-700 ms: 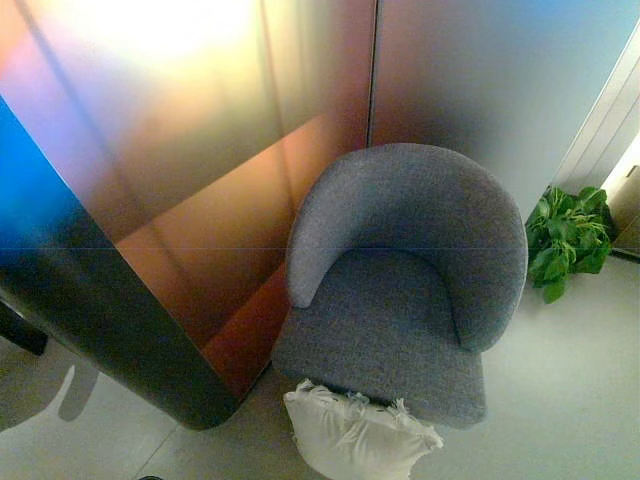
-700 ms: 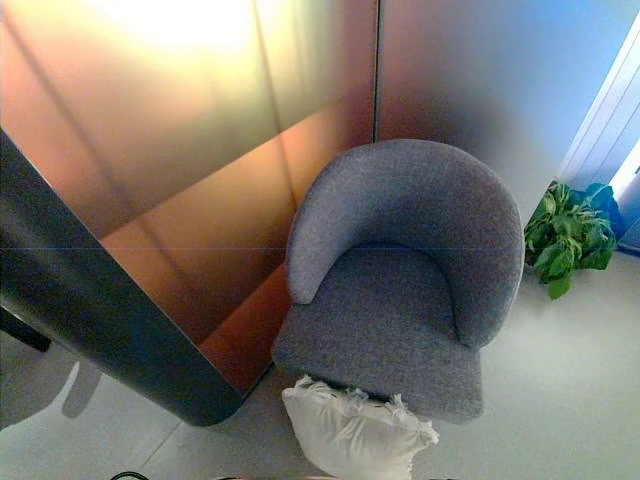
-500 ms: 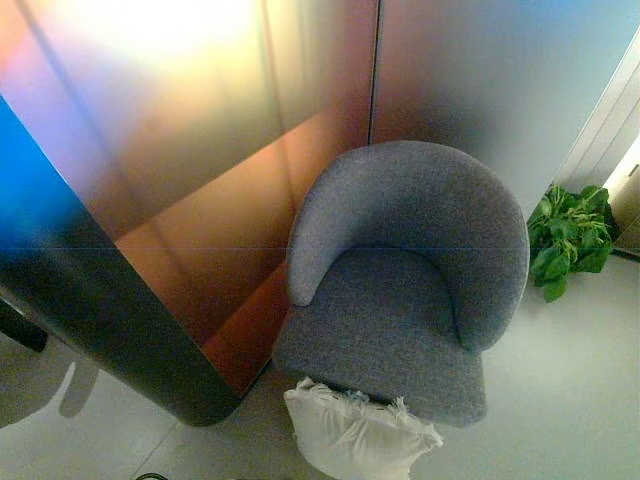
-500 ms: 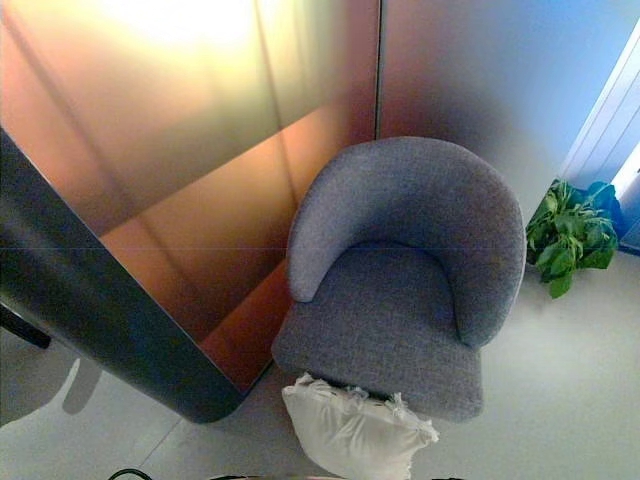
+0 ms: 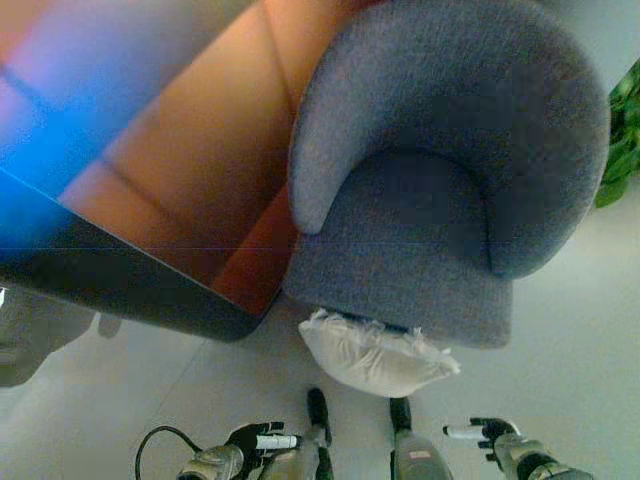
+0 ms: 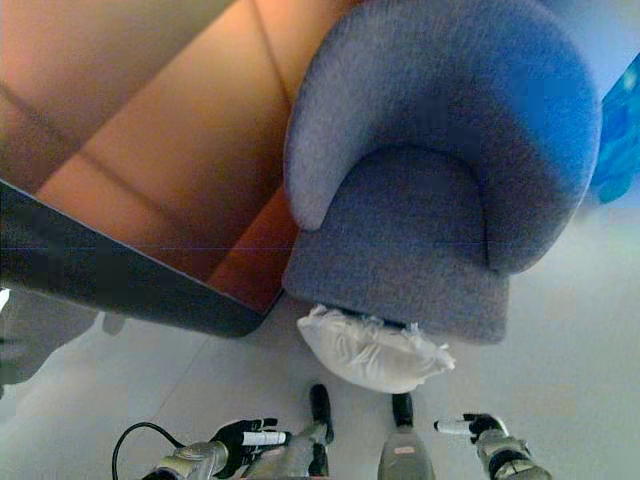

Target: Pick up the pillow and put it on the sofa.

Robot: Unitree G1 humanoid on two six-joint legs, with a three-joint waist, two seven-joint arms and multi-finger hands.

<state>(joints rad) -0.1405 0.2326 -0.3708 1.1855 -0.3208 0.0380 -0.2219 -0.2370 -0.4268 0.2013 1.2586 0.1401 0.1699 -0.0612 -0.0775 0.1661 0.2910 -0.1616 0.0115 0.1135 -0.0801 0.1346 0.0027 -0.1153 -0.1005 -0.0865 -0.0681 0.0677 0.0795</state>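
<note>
The white pillow (image 5: 378, 354) lies on the floor (image 5: 560, 330), pressed against the front edge of the grey sofa (image 5: 440, 190), with its back edge tucked slightly under the seat's lip. Both hands sit low, on the near side of the pillow and well apart from it. The left hand (image 5: 255, 440) is nearer the pillow's left end and the right hand (image 5: 485, 433) nearer its right. Each has its fingers loosely extended toward the other, holding nothing.

The main risk, as I judge it, is that the pillow is soft and wedged against the sofa. If the hands close in from the near side only, they may shove it further under the seat rather than grip it. A shallow pinch on the frilled edge could slip off once the pillow is lifted. The dark-edged panel (image 5: 130, 290) beside the sofa's left corner also crowds the left arm's path, so a wide reach could clip it.
</note>
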